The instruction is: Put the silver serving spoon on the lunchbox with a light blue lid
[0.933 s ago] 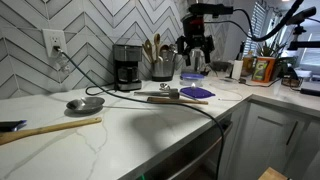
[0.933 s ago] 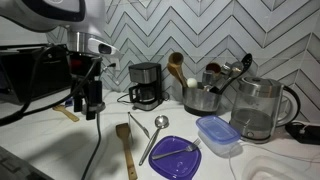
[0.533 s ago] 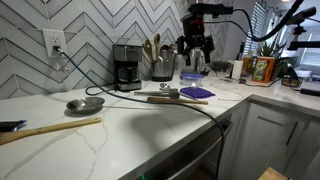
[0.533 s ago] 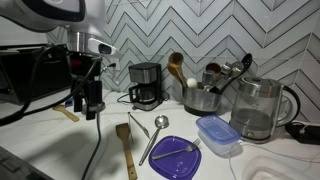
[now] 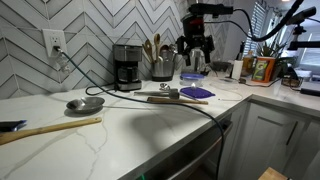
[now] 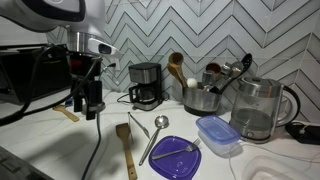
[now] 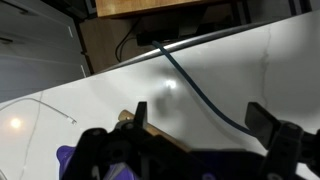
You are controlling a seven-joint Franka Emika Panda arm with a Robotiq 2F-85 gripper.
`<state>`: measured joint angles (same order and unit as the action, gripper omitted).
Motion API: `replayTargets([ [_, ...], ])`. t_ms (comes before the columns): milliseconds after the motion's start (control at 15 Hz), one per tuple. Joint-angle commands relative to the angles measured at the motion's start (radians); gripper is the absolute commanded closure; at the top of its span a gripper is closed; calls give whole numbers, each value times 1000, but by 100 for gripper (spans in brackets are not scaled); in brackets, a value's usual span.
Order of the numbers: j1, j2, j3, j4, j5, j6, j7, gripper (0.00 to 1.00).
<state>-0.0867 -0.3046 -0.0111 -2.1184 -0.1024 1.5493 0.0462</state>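
Observation:
The silver serving spoon (image 6: pixel 153 137) lies on the white counter between a brown-handled spatula (image 6: pixel 126 150) and the dark purple-blue disc (image 6: pixel 180 162). Its bowl also shows in an exterior view (image 5: pixel 166 91). The lunchbox with a light blue lid (image 6: pixel 218 133) sits just beyond the disc, and it shows in both exterior views (image 5: pixel 190 77). My gripper (image 5: pixel 196 58) hangs well above the counter beside the spatula, away from the lunchbox and disc; it is open and empty. In the wrist view its fingers (image 7: pixel 180 140) are spread wide over the counter, the disc's edge and the spatula handle.
A smaller metal utensil (image 6: pixel 178 151) lies on the disc. A coffee maker (image 5: pixel 126 66), a utensil crock (image 5: pixel 161 66) and a glass kettle (image 6: pixel 258 110) line the back wall. A round silver ladle bowl (image 5: pixel 85 103) and a long wooden spoon (image 5: pixel 50 128) lie apart. A dark teal cable (image 5: pixel 150 97) crosses the counter.

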Motion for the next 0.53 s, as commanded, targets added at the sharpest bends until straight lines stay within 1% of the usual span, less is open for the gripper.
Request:
replayTargets([
  [0, 13, 1, -11, 2, -3, -3, 3, 0],
  [200, 12, 13, -19, 18, 1, 20, -19, 0],
  [467, 0, 57, -36, 65, -29, 98, -38, 0],
])
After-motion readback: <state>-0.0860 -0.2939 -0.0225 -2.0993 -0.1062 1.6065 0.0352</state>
